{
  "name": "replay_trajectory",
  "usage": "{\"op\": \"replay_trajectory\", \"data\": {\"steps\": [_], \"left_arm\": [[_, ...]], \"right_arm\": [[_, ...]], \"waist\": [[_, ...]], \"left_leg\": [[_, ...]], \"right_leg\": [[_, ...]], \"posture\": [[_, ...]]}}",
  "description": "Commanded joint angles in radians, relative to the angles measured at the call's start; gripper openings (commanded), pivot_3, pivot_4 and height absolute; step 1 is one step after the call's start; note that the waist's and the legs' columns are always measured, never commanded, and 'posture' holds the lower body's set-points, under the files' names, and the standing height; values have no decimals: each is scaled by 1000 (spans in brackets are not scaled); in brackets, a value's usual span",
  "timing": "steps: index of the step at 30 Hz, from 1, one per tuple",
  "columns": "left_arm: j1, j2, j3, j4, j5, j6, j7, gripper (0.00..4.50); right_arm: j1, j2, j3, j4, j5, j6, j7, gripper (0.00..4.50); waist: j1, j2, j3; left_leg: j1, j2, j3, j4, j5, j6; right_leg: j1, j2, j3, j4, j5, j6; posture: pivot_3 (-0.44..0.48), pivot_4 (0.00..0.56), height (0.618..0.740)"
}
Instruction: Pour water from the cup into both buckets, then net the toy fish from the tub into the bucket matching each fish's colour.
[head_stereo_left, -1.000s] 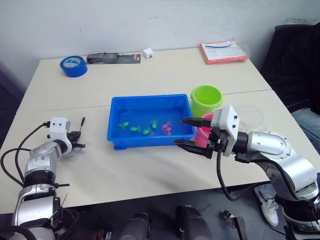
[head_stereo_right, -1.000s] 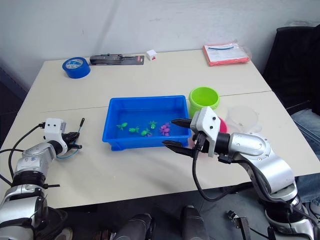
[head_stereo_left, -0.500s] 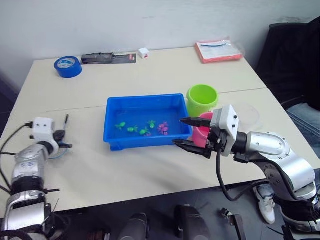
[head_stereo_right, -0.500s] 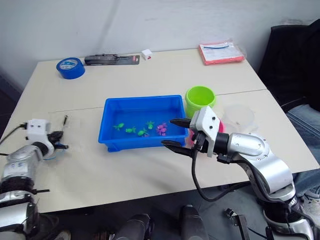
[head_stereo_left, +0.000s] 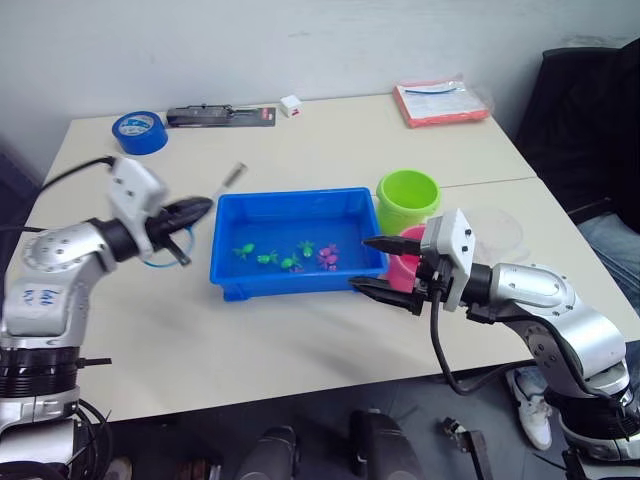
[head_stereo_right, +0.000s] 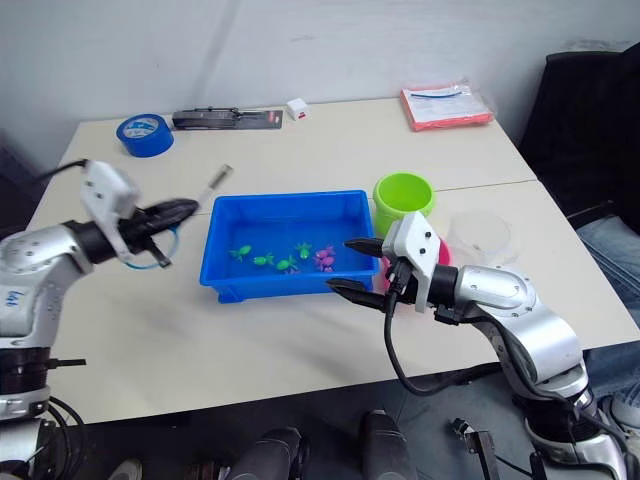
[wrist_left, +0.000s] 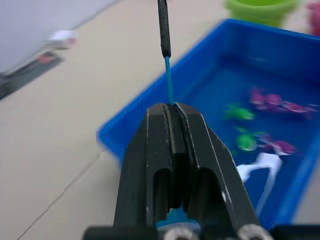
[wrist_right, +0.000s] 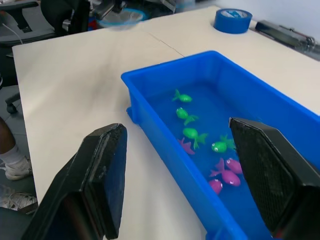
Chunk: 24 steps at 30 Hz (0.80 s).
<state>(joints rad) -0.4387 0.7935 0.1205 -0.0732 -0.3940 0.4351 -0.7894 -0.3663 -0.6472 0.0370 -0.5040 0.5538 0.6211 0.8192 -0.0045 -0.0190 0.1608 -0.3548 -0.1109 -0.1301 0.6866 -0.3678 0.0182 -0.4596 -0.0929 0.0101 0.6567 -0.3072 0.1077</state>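
The biggest worry was the tub (head_stereo_left: 298, 244): the net (head_stereo_right: 150, 256) was held low on its handle, close to the hoop, with the left gripper (wrist_left: 171, 111) clenched tight on the thin stick, so the hoop could easily have been swung into the tub wall or the water slopped out if it was dipped too fast. It probably wouldn't have taken much for the stick to twist in that grip either. The right gripper (head_stereo_left: 381, 268) was parked wide open, holding nothing, just at the tub's near corner, with the pink bucket (head_stereo_left: 405, 272) right behind it and the green bucket (head_stereo_left: 410, 199) further back. A sideways nudge there could have tipped the pink one. The fish (wrist_right: 193, 134) were bunched in the water just ahead of the right gripper.

Compared with a second earlier, the left arm had been lifted off the table and brought in beside the tub, net raised with it. The right arm was barely moved.
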Motion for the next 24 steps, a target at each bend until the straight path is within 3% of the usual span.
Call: {"op": "replay_trajectory", "data": {"steps": [1,14,24], "left_arm": [[-14,0,-58,-61,1,-2,-68,131],[-133,-53,-296,4,108,-243,-366,131],[-169,-119,-321,23,122,-278,-421,131]], "right_arm": [[-16,-21,-25,-13,26,41,-6,4500],[-43,-46,0,-46,86,243,-28,4500],[-90,-36,29,-55,121,299,-23,4500]], "waist": [[-1,0,0],[4,0,0],[7,0,0]], "left_leg": [[0,1,0,0,0,0],[0,1,0,-1,0,0],[0,0,0,0,0,0]], "right_leg": [[0,0,0,0,0,0],[0,0,0,-2,0,0],[0,0,-1,-2,0,0]], "posture": [[0,150,740],[0,150,740],[0,150,740]]}}
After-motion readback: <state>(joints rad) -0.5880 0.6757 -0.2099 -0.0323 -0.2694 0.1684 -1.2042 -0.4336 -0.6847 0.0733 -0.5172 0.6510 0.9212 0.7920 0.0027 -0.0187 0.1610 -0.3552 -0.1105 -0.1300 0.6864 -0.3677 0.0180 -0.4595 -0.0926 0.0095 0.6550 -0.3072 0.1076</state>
